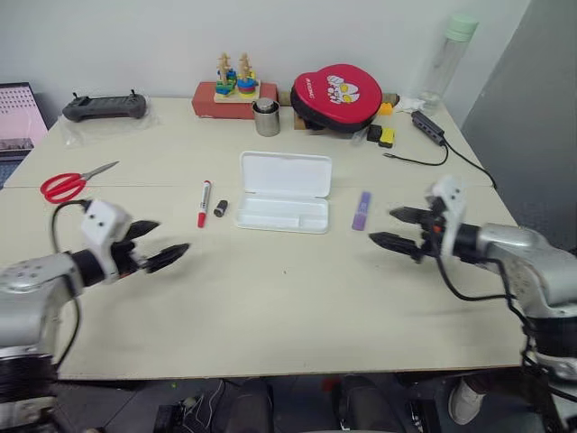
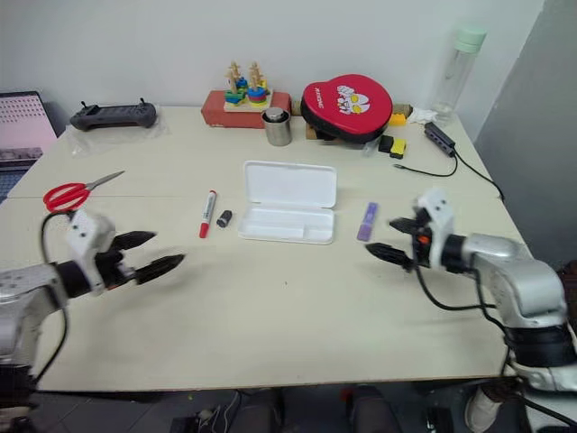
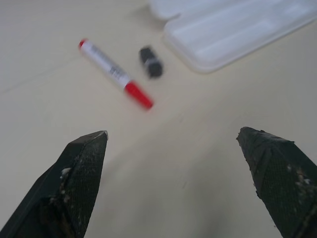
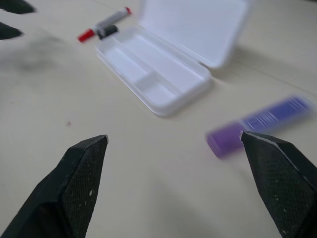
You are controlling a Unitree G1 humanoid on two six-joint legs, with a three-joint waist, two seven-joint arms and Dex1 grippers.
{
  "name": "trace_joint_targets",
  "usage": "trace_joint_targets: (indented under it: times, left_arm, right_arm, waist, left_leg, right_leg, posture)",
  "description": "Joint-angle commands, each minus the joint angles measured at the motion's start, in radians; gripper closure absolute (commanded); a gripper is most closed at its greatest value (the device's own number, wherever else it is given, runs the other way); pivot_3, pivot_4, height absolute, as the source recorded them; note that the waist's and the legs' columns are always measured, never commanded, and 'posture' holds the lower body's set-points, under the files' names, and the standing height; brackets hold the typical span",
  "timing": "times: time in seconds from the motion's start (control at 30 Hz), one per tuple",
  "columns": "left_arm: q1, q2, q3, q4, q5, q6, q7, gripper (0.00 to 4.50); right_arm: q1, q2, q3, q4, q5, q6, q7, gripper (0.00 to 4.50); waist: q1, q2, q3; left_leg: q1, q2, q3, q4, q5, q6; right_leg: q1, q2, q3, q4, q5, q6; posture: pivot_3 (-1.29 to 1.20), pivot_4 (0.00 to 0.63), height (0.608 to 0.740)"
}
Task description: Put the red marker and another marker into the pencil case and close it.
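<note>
White pencil case [image 1: 285, 191] lies open, seemingly empty; both grippers' fingers [image 1: 169, 258] [image 1: 393, 241] spread wide, holding nothing.

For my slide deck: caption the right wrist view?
Open right tool nears the purple marker beside the open, empty pencil case.

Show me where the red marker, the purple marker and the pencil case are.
red marker [image 1: 204, 203], left eye view, middle of its white barrel
purple marker [image 1: 361, 211], left eye view, middle of its body
pencil case [image 1: 284, 173], left eye view, open lid
</note>
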Motion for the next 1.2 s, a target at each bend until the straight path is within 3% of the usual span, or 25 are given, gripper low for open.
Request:
trace_joint_targets:
  times: [0.03,0.2,0.43,0.7,1.1,1.2]
  left_arm:
    - [-0.075,-0.134,-0.022,-0.085,-0.043,-0.060,0.087,0.00]
    - [-0.125,-0.277,-0.066,-0.128,-0.062,-0.060,0.157,0.00]
    - [-0.139,-0.326,-0.086,-0.143,-0.072,-0.055,0.175,0.00]
    - [-0.133,-0.341,-0.096,-0.159,-0.062,-0.068,0.199,0.00]
    - [-0.111,-0.332,-0.089,-0.185,-0.056,-0.077,0.238,0.00]
    - [-0.099,-0.325,-0.088,-0.181,-0.058,-0.075,0.240,0.00]
  right_arm:
    - [-0.094,0.085,0.134,0.108,-0.101,-0.113,0.021,0.02]
    - [-0.221,0.202,0.251,0.369,-0.234,-0.262,0.045,0.02]
    - [-0.348,0.309,0.284,0.701,-0.341,-0.422,0.101,0.02]
    - [-0.392,0.359,0.318,0.830,-0.433,-0.469,0.162,1.57]
    - [-0.445,0.405,0.310,0.952,-0.533,-0.574,0.147,4.41]
    - [-0.446,0.403,0.298,0.944,-0.537,-0.591,0.153,4.49]
  waist:
    - [0.000,-0.001,-0.001]
    - [0.001,-0.001,-0.001]
    - [-0.001,-0.001,-0.001]
    - [0.000,-0.001,-0.001]
    - [-0.001,-0.001,-0.001]
    - [-0.001,-0.001,-0.001]
  left_leg:
    - [-0.001,0.000,0.000,0.000,0.000,0.000]
    - [-0.002,-0.001,0.000,0.000,0.000,0.000]
    - [-0.001,-0.001,-0.001,0.000,0.000,0.000]
    - [-0.001,-0.001,-0.002,0.000,0.000,0.000]
    - [-0.001,-0.001,-0.002,0.000,0.000,0.000]
    - [-0.001,-0.001,-0.002,0.000,0.000,0.000]
  right_leg:
    - [0.000,0.000,0.000,-0.001,0.000,0.000]
    - [0.000,0.000,0.001,-0.001,0.004,-0.005]
    - [0.000,0.000,0.000,0.000,0.004,-0.005]
    - [0.000,0.000,0.000,0.000,0.004,-0.005]
    - [0.001,0.000,-0.001,0.000,0.004,-0.005]
    - [0.001,0.000,-0.001,0.000,0.004,-0.005]
  posture:
    - [0.00,0.150,0.740]
    - [0.00,0.150,0.740]
    - [0.00,0.150,0.740]
    - [0.00,0.150,0.740]
    - [0.00,0.150,0.740]
    - [0.00,0.150,0.740]
